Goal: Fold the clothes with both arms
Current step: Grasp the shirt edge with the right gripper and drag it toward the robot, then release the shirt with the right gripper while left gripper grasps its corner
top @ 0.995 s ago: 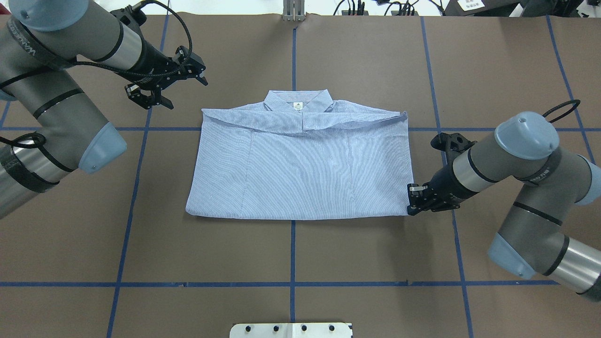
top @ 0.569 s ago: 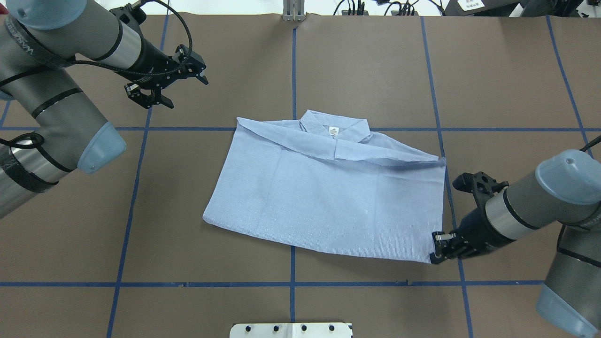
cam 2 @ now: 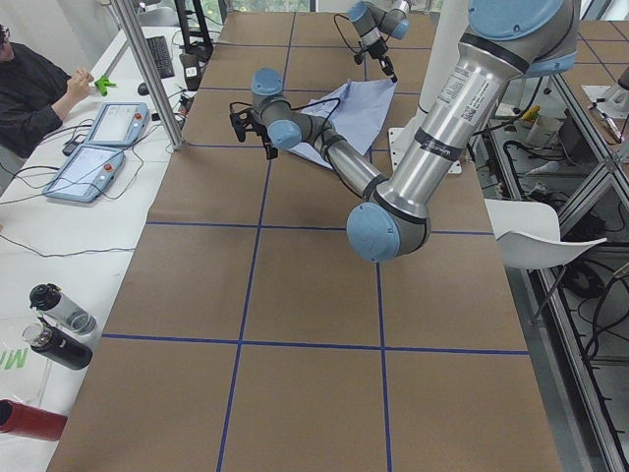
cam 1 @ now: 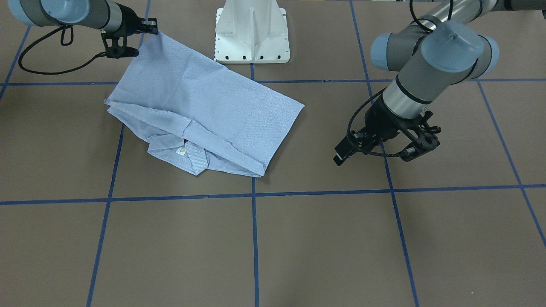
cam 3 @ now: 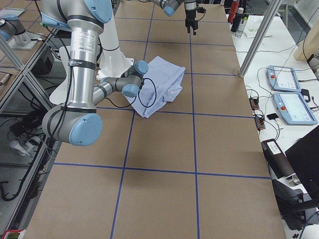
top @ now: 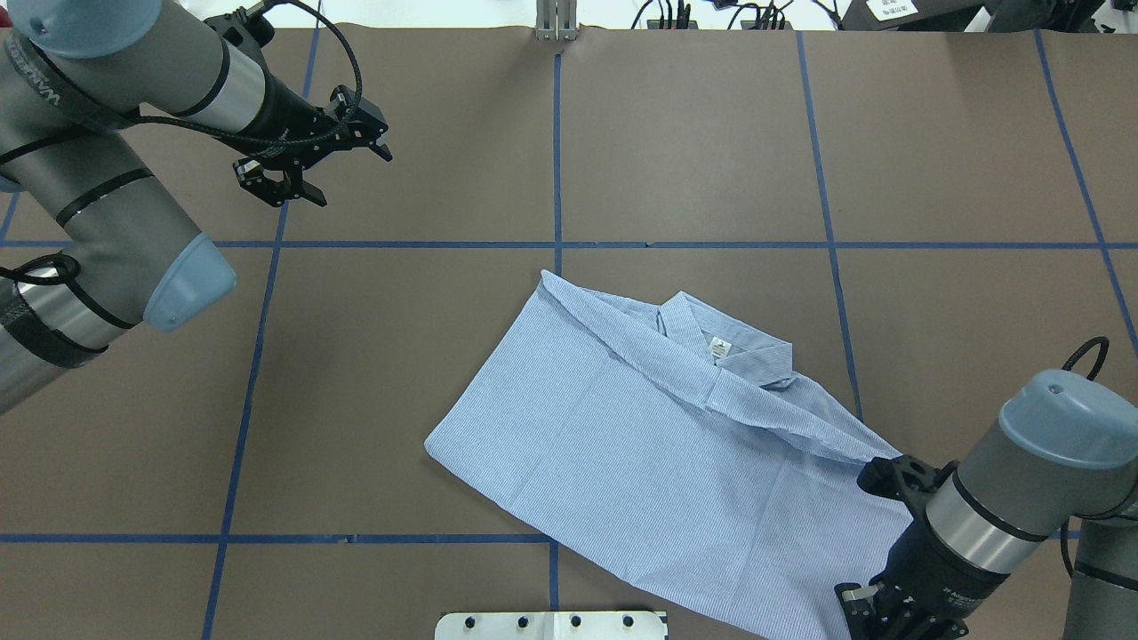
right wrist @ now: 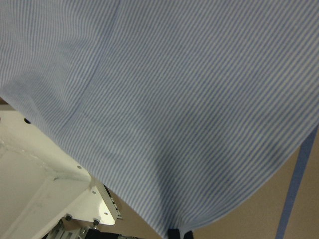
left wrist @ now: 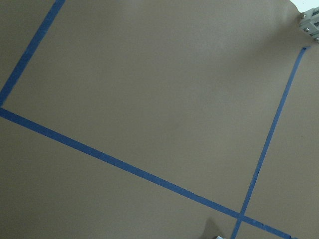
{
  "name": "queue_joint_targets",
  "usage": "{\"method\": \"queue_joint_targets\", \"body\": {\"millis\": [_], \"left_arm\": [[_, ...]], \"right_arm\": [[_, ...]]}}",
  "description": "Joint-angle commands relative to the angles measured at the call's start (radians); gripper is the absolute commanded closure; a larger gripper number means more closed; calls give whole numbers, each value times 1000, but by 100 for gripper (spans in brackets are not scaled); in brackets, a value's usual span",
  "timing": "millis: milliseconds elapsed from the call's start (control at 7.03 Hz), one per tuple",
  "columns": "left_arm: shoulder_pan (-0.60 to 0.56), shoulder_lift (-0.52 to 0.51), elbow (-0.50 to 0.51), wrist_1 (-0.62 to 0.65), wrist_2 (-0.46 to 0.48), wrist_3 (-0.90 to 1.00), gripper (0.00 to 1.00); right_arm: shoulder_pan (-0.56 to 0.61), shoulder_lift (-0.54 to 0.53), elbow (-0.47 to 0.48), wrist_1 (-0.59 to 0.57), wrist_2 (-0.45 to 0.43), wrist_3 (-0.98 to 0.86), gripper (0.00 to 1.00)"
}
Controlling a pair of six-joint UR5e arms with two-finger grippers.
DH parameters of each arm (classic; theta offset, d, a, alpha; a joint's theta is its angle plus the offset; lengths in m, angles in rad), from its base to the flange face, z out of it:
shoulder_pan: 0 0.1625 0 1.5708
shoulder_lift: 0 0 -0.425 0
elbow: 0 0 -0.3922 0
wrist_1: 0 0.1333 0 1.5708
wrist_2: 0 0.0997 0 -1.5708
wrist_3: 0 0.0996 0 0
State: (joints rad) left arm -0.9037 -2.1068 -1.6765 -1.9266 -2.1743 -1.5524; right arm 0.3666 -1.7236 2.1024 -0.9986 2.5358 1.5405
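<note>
The shirt (top: 640,462) is found folded into a broad panel, flat on the worktop (top: 711,133) save for one hem corner, which is pinched in the right claw (cam 1: 150,31). The right wrist view is filled with striped cloth gathered down into the closed jaws. That corner is seen raised well off the surface, beside the pedestal base (cam 1: 251,34). From the right claw the whole garment lies forward and across, towards the left arm's side. Its long axis runs obliquely to the tape lines (top: 556,160), so the panel is set askew to the grid. The collar (top: 725,342) is placed on the edge farther from the right claw. The free hem corner (top: 428,446) lies at the opposite end of the hem from the pinched one. The left claw (top: 351,178) is noted spread and empty, hanging over bare worktop well apart from the shirt; only brown surface and tape are recorded in its wrist view. From the left claw the garment lies towards the robot and across to the right arm's side, with the shoulder corner (top: 547,277) nearest to it. The right arm is therefore much the nearer. It is judged that any two-handed fold depends on the left claw being brought across to that skewed edge first.
</note>
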Motion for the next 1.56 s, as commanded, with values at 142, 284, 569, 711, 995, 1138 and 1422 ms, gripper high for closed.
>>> {"method": "queue_joint_targets", "body": {"millis": [142, 284, 569, 711, 995, 1138, 1422], "left_arm": [[18, 5, -2, -5, 13, 5, 0], [66, 8, -37, 0, 13, 3, 0], [202, 76, -168, 42, 31, -81, 0], [295, 76, -184, 57, 89, -185, 1], [449, 83, -181, 63, 196, -311, 2], [501, 83, -164, 87, 223, -331, 3], [519, 93, -129, 101, 267, -331, 7]], "right_arm": [[70, 25, -5, 0, 26, 26, 0], [191, 100, -28, 0, 17, 26, 0], [422, 218, -53, 0, -38, 13, 0], [461, 255, -55, 0, -95, 12, 0], [569, 268, -71, -2, -131, -46, 0], [583, 268, -74, -5, -132, -95, 0], [584, 285, -88, -6, -132, -111, 0]]}}
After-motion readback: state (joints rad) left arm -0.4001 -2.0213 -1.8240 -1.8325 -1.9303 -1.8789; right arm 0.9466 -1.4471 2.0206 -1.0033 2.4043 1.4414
